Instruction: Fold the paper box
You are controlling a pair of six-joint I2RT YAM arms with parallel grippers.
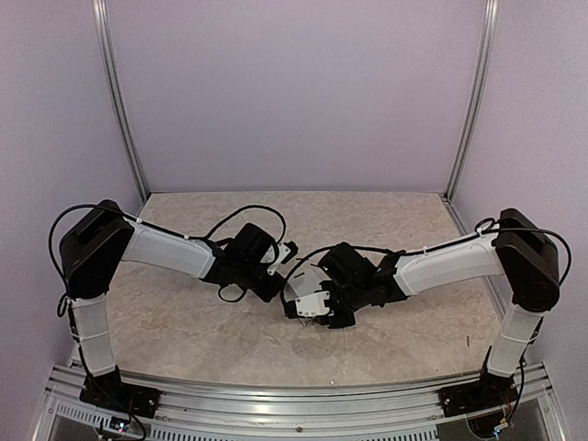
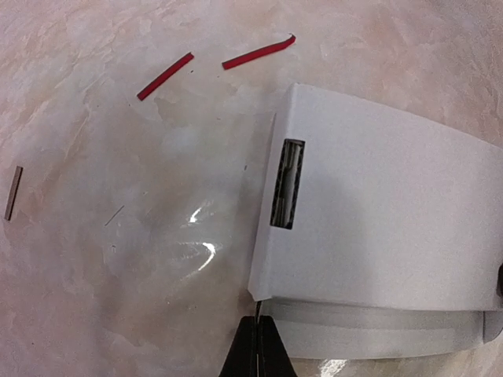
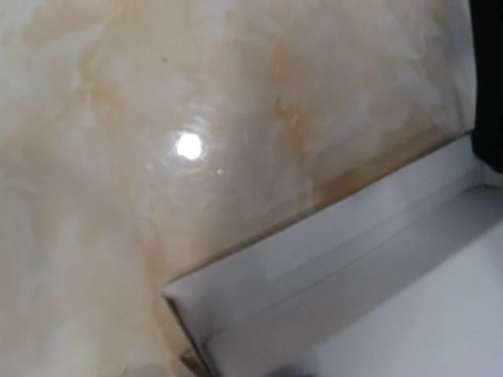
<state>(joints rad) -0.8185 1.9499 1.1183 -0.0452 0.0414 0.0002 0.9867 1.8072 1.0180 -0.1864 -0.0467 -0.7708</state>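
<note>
Your left pincer (image 2: 256, 334) is closed to a point with nothing seen between its tips. It sits right at the near corner of the paper box (image 2: 377, 220), which is at the middle of the desk (image 2: 118, 259) between the two arms, its dark slot (image 2: 288, 183) facing the left wrist camera; the shut tips probably serve as a prod or stop against the fold there. Your right pincer (image 1: 323, 310) is at the box's other side, over its open inside, seemingly steadying it, but the views do not show whether it grips the card.
</note>
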